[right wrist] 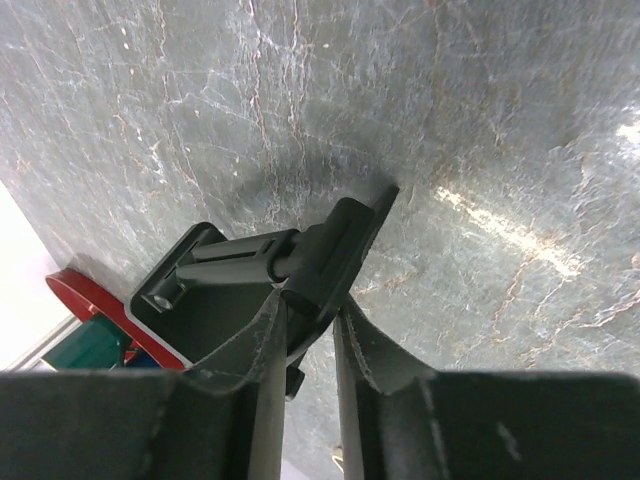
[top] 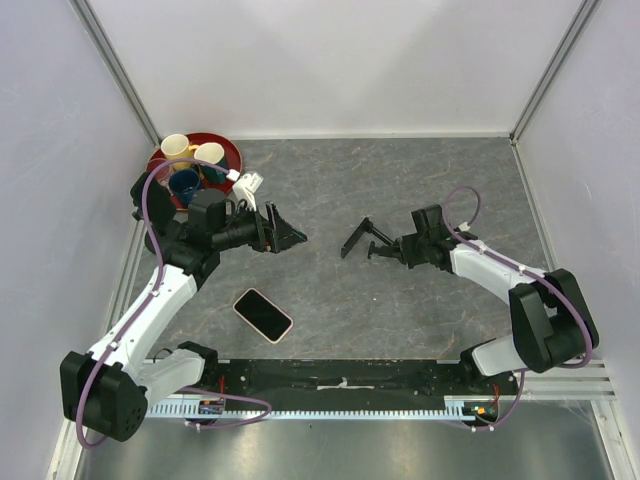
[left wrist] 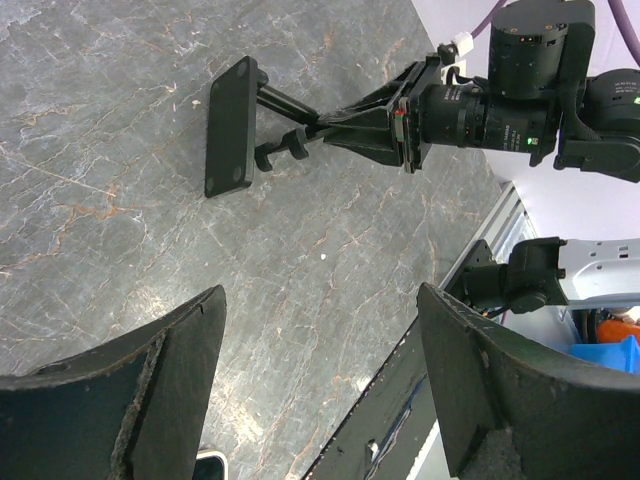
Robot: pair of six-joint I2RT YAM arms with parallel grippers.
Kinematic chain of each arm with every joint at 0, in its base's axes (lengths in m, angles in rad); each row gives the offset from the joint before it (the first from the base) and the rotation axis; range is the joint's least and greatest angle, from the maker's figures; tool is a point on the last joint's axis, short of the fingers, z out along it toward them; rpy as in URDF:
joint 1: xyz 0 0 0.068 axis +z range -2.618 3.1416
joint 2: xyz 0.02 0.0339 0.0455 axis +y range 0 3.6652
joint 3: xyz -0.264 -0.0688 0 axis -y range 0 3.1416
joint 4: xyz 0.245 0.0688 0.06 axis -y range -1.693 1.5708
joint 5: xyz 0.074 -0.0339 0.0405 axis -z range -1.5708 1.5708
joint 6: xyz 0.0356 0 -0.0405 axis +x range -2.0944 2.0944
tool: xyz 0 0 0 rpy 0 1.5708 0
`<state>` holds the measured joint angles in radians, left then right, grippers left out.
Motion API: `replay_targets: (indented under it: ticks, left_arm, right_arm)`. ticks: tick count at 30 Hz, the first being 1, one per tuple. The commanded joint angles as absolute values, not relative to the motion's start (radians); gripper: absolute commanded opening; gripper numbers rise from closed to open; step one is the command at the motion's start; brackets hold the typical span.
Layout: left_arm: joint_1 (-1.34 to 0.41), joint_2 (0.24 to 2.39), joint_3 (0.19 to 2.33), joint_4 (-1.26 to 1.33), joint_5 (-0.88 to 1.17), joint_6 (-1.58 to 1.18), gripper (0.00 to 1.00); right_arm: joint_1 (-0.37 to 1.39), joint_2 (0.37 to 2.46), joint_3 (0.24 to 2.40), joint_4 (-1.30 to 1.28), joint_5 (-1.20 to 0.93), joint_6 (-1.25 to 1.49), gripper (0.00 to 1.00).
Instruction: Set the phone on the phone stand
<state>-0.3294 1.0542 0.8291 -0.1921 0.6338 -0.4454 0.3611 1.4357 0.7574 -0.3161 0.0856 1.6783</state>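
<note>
Right end effector (right wrist: 310,305): the 2 fingers stand narrow, clamped on the hinged arm of the phone stand (right wrist: 330,245). The stand is tilted over the middle of the tabletop (top: 400,310); contact with the surface cannot be determined.

Left end effector (left wrist: 320,300): fingers spread wide, holding nothing, facing the stand and well apart from it.

The phone (top: 263,314) lies flat beside the left arm. A red tray (top: 232,150) with cups (top: 176,146) occupies the far-left corner.

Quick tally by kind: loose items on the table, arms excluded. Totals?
phone: 1
phone stand: 1
red plate: 1
cups: 3 clearly seen on the plate, maybe more hidden
Total: 6
</note>
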Motion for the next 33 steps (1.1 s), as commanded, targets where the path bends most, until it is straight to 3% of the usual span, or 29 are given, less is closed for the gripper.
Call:
replay_targets:
  ticks: [1,4,8,13,19,24,29,31,33]
  left_arm:
    - [-0.327,1.046,0.842,-0.186,0.657,-0.414,0.83]
    - [-0.327,1.046,0.842,-0.184,0.655,-0.414,0.83]
    - [-0.328,1.045,0.844,-0.186,0.657,-0.414,0.83]
    - [-0.327,1.043,0.844,-0.186,0.653,-0.414,0.83]
    - [-0.327,1.028,0.853,-0.210,0.598,-0.400,0.82]
    - [-0.318,0.993,0.854,-0.230,0.512,-0.391,0.82]
    - [-0.293,0.973,0.854,-0.236,0.462,-0.402,0.80]
    - [-0.284,0.968,0.850,-0.236,0.440,-0.405,0.80]
    - [-0.279,0.969,0.850,-0.236,0.440,-0.408,0.80]
  right_arm:
    - [0.373,1.448,0.792,-0.305,0.109,1.694,0.16]
    - [0.388,1.431,0.801,-0.304,0.142,1.666,0.00]
    - [0.446,1.393,0.845,-0.308,0.254,1.553,0.00]
    - [0.563,1.410,1.000,-0.350,0.458,1.170,0.00]
    - [0.881,1.515,1.161,-0.338,0.932,0.774,0.00]
    - [1.086,1.609,1.177,-0.299,1.307,0.703,0.00]
    - [1.189,1.735,1.249,-0.431,1.442,0.831,0.00]
    - [1.210,1.772,1.291,-0.529,1.474,0.923,0.04]
    - [1.226,1.795,1.313,-0.577,1.492,0.968,0.16]
